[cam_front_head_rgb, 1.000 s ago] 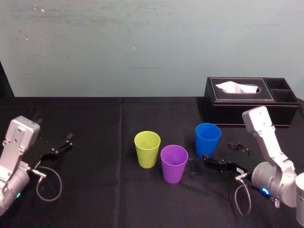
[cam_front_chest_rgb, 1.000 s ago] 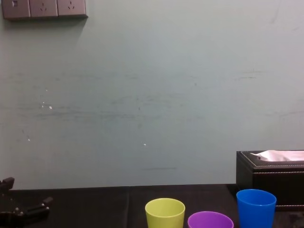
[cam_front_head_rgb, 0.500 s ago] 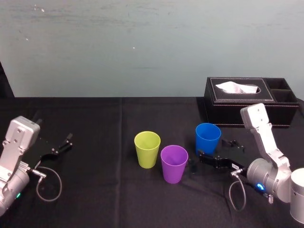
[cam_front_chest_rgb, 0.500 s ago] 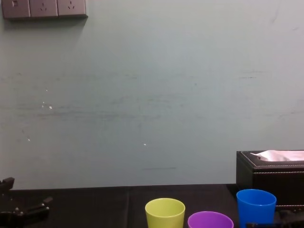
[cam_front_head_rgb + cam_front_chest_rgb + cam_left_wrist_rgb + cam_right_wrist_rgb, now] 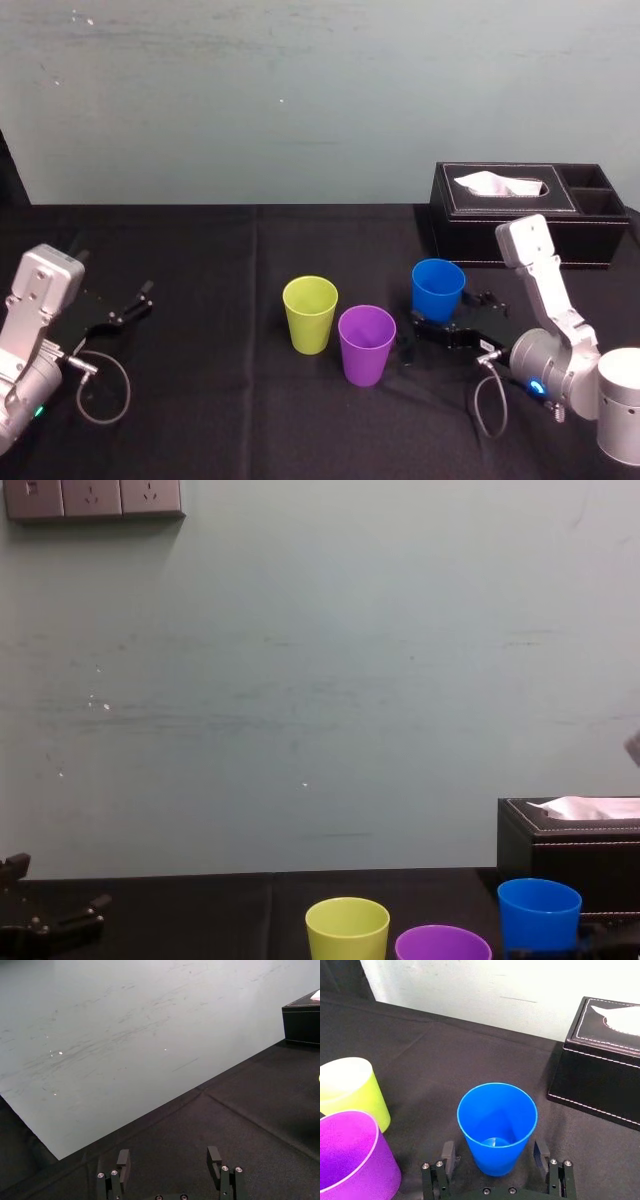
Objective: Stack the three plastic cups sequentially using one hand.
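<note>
Blue cup (image 5: 497,1130) stands between the right tool's (image 5: 493,1148) spread fingers, untouched, low on its wall. Probably light, slick, thin plastic: pinch gently mid-wall. Purple cup (image 5: 366,343) and yellow-green cup (image 5: 310,313) stand near on the table (image 5: 200,290); left tool (image 5: 168,1152), fingers apart, idles far left.

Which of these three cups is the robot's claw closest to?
The blue cup: the open right gripper straddles it, while the purple cup and yellow-green cup stand apart. The left gripper sits far off.

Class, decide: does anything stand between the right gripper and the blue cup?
Nothing visible does. The open right gripper has a finger on each side of the blue cup, apart from it. The left gripper is parked.
</note>
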